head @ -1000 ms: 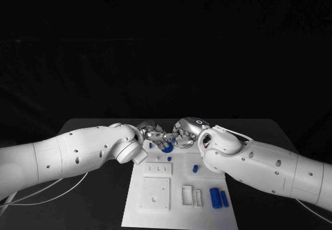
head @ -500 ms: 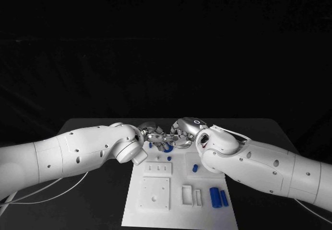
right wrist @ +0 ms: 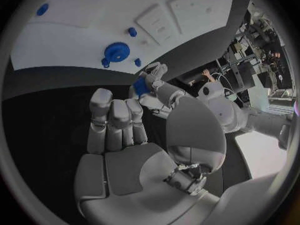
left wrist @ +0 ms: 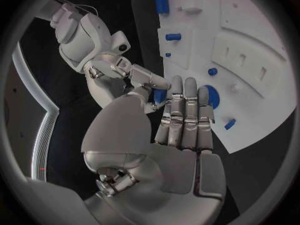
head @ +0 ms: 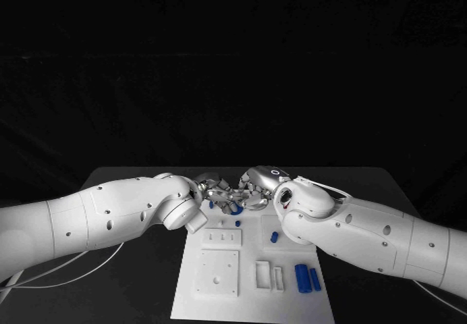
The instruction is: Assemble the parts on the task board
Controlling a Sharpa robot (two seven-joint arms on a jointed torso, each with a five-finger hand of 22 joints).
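Head view: both hands meet above the task board (head: 292, 297) far end; the right hand (head: 255, 188) fingers pinch a small blue part (right wrist: 140, 88), and the left hand has yet to close on it.

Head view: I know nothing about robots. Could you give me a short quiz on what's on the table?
1. True or false: the left hand and the right hand are far apart, at opposite ends of the task board.
2. The blue gear is: A) lying on the board, B) in the left hand, C) on the black table.
3. Fill in: the two long blue pieces lie side by side at the board's near ___ corner.

Key: 1 false, they meet over the far end with a small blue piece between them; 2 A; 3 right.
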